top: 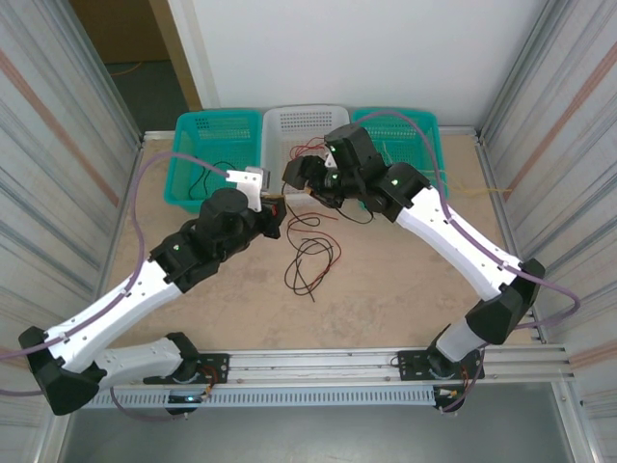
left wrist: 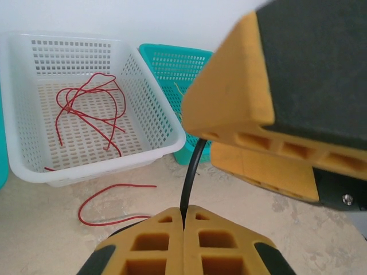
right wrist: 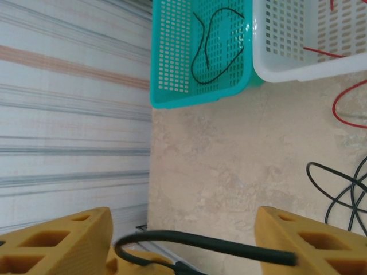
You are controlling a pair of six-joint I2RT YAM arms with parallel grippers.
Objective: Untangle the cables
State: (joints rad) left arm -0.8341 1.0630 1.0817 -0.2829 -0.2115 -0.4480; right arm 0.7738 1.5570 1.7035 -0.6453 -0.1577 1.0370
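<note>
Where the left gripper [left wrist: 183, 220] pinches it, the black cable [left wrist: 191, 177] across the gap of the spread right gripper [right wrist: 183, 232].

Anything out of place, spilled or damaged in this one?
Nothing stands out. The three baskets sit upright, and the loose cables on the table are just the tangle yet to be sorted.

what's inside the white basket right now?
In the left wrist view, the white basket holds a loose bunch of red cables and nothing else that shows. From above, the right arm covers its near part, so that view can't confirm the contents there.
</note>
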